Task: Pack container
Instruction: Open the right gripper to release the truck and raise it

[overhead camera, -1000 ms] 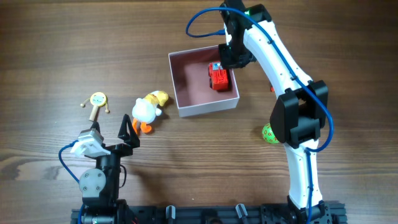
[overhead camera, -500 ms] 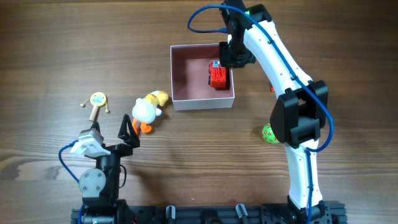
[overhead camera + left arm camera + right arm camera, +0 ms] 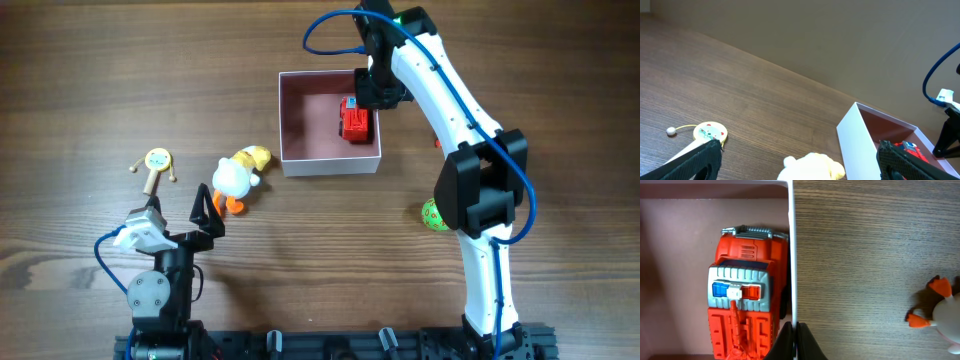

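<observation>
**A pinched wall is the weak point**

The container (image 3: 330, 166) sits flat on the tabletop (image 3: 100, 80), toward the far side, with its pink floor open to above. The right hand (image 3: 794, 330) is clamped on the box's right wall, one finger on each side of the thin white edge. This grip is the main hazard. Only a narrow strip of wall is held, so a pull or twist of the arm would likely drag the box askew, tip it or crease the wall.

The red fire truck (image 3: 354, 120) lies inside, hard against or just beside that same wall. A tilt could spill it, and the inner finger could snag it on the way out.

The left hand (image 3: 177, 208) hangs near the front edge, spread wide and holding nothing, close to the duck (image 3: 238, 175). The duck's rounded body may slip from a careless pinch.

The green ball (image 3: 432, 215) is partly hidden by the right arm, and a low sweep could send it rolling.

The little drum rattle (image 3: 156, 162) lies well apart, and its thin handle would be easy to miss.
</observation>
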